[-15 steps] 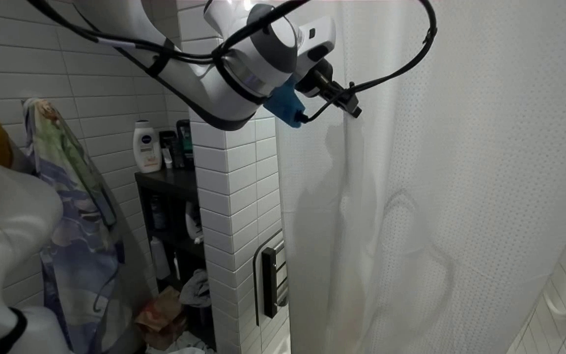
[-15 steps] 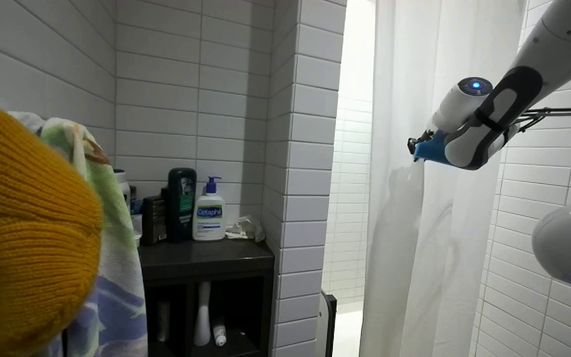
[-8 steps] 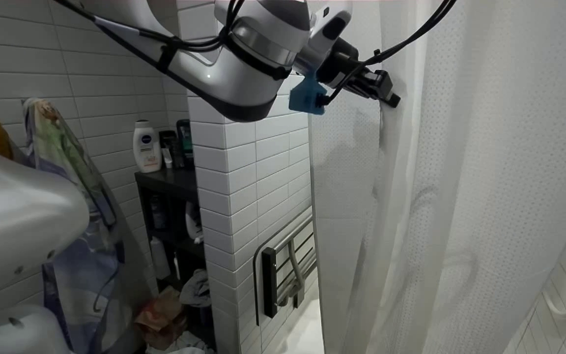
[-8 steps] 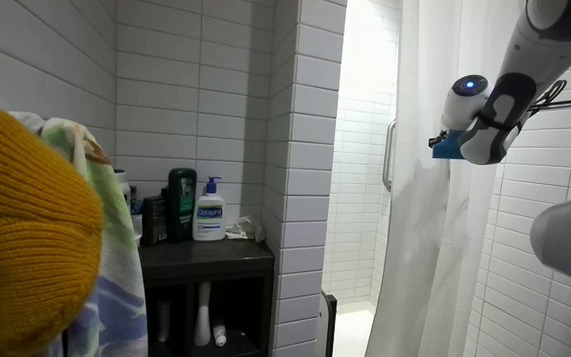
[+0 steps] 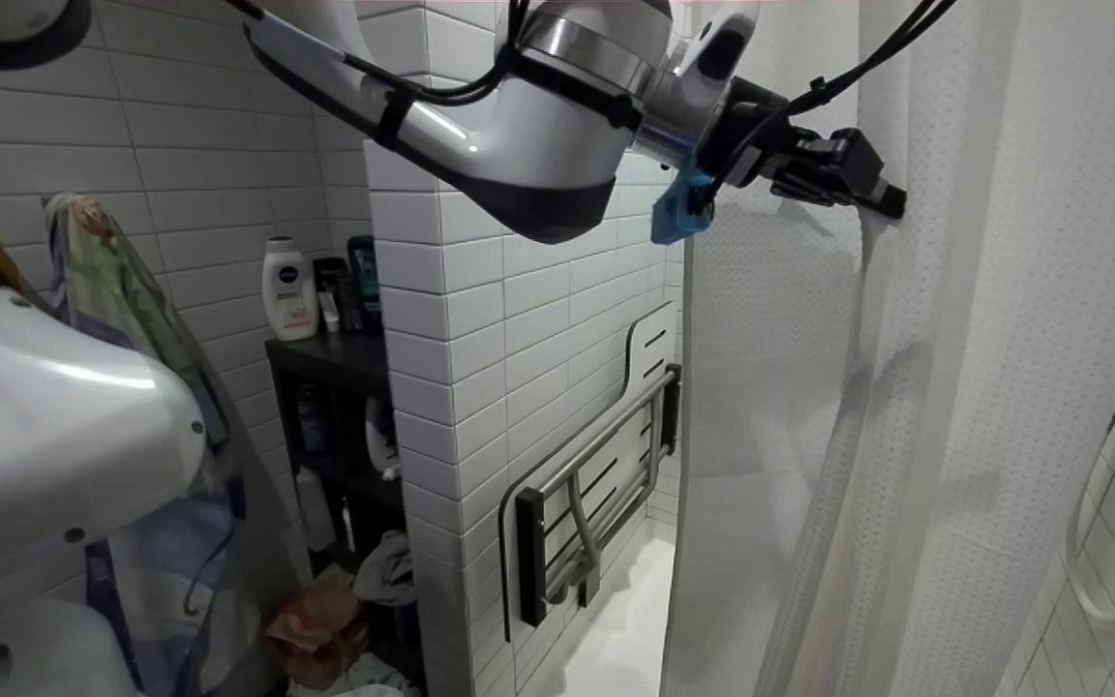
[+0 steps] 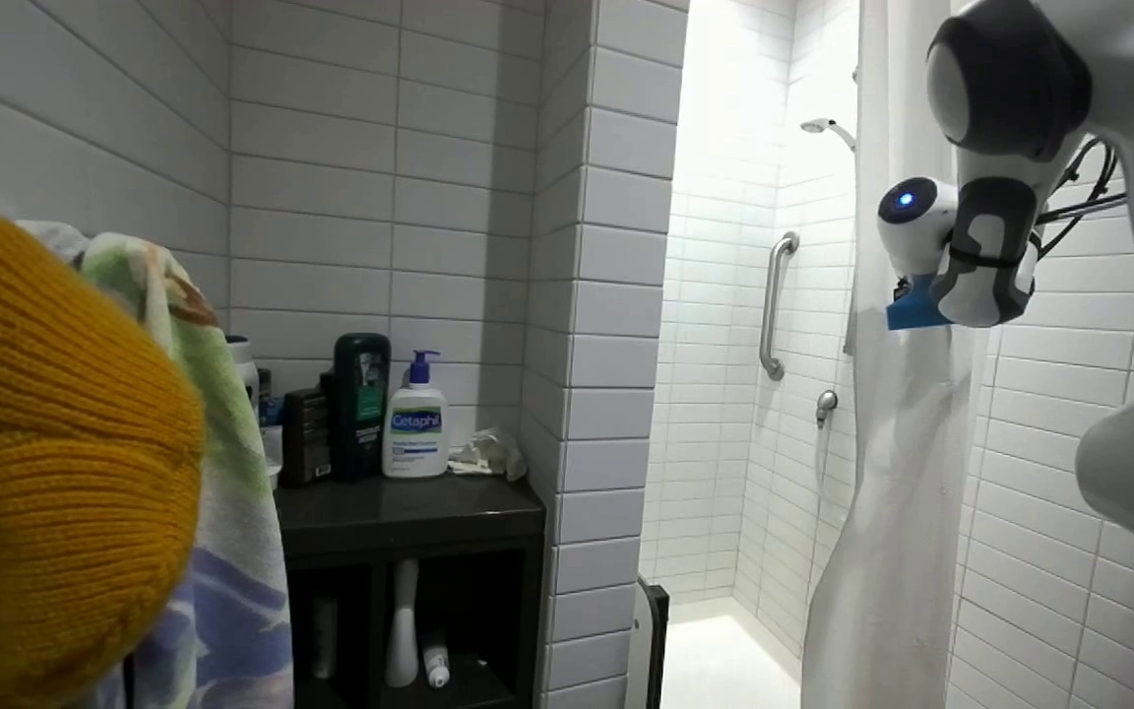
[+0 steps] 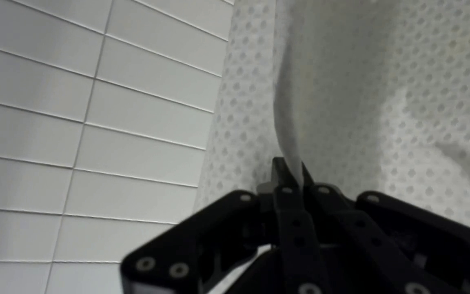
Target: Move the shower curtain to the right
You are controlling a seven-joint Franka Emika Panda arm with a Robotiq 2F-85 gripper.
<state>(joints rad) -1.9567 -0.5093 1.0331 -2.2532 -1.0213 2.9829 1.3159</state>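
Note:
The shower curtain [image 5: 1022, 339] hangs as a tall white dimpled sheet in both exterior views, its free edge drawn away from the tiled pillar. My gripper [image 5: 889, 200] has its black fingers against it, high up in that view. In the wrist view the gripper [image 7: 293, 171] is shut with a narrow fold of the curtain [image 7: 288, 118] pinched between the fingertips. More of the sheet spreads on both sides of this fold. In an exterior view the curtain [image 6: 907, 473] slants down from the hand, whose fingers are mostly hidden behind a blue part [image 6: 916, 305].
A tiled pillar [image 5: 480, 387] stands left of the curtain, with a folded wall seat [image 5: 606, 474] behind it. A dark shelf [image 6: 409, 507] holds several bottles. A patterned towel [image 6: 232, 551] and a yellow knit item [image 6: 55, 443] hang nearby. A grab bar [image 6: 776, 305] is inside the shower.
The arm has moved right in an exterior view, pulling the curtain's edge along with it. The opening has widened, and the grab bar, shower head and more of the wall seat have come into sight.

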